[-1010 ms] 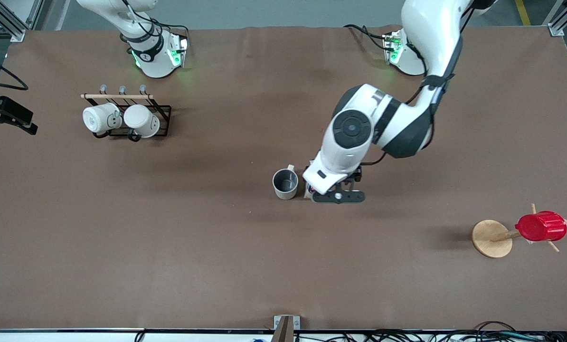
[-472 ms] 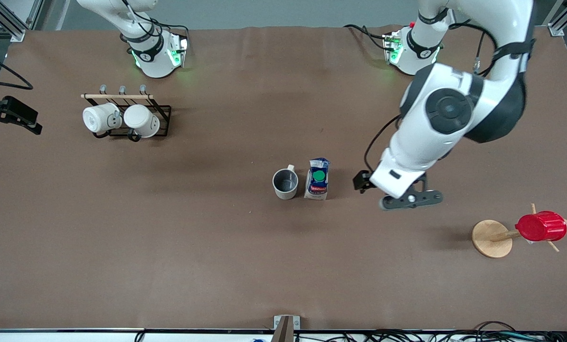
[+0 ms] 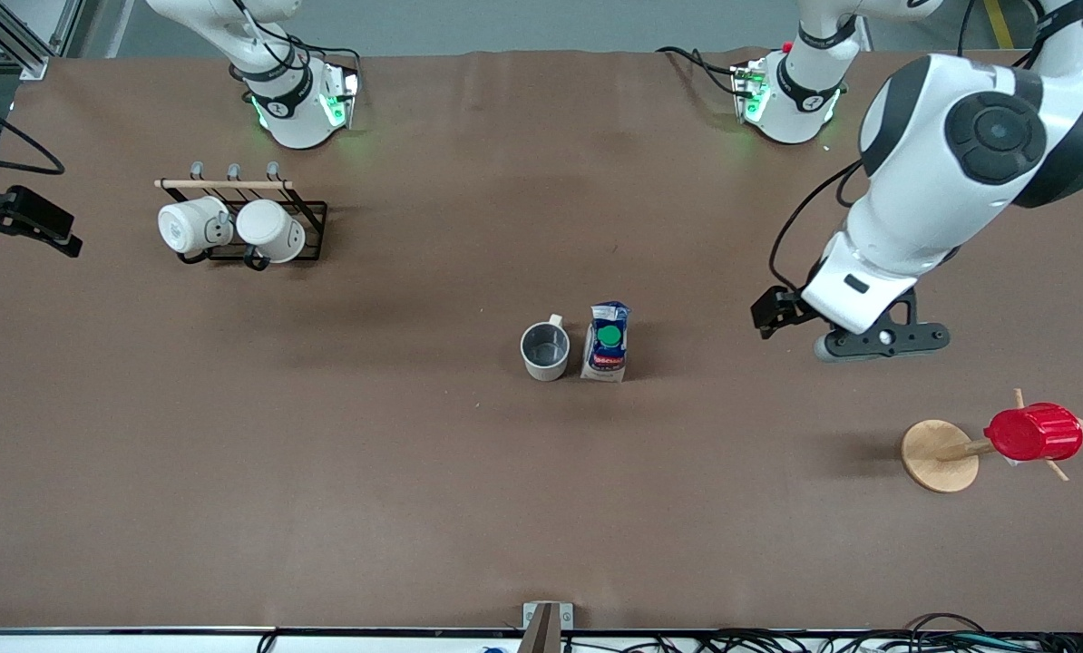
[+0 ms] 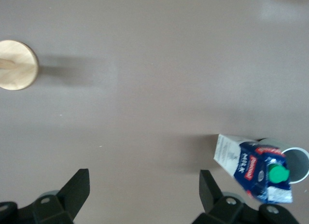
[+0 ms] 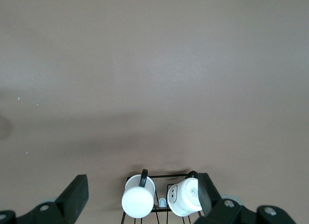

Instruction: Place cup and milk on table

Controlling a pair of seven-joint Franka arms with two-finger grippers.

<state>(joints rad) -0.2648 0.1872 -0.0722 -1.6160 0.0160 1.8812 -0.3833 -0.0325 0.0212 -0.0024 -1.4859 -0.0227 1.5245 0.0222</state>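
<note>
— My left gripper (image 3: pixel 882 342) hangs over bare table (image 3: pixel 414 499) toward the left arm's end, fingers spread wide and holding nothing.

— And the things you were asked to set down?

— From the front camera, the cup (image 3: pixel 545 350) stands upright near the middle of the table, and the milk (image 3: pixel 607 342) stands just beside it on the side toward the left arm. Both are well apart from my gripper. Toward the right arm's end a black wire rack (image 3: pixel 274 238) holds two white mugs (image 3: pixel 229 227). Nearer the camera, at the left arm's end, a red cup (image 3: pixel 1033 432) sits on a wooden peg stand (image 3: pixel 939 455).

— What does your left wrist camera give?

— My two fingers (image 4: pixel 75 192) set far apart with only brown table between them. The milk (image 4: pixel 253 166), green cap showing, and the cup's rim (image 4: pixel 295 159) touching it or nearly so. The wooden stand's round base (image 4: pixel 17 64) lies well away.

— And the right side?

— My right gripper (image 5: pixel 140 197) waits high over the rack (image 5: pixel 161 204), fingers (image 5: pixel 75 192) spread, empty, with the two white mugs (image 5: pixel 159 200) below it.
</note>
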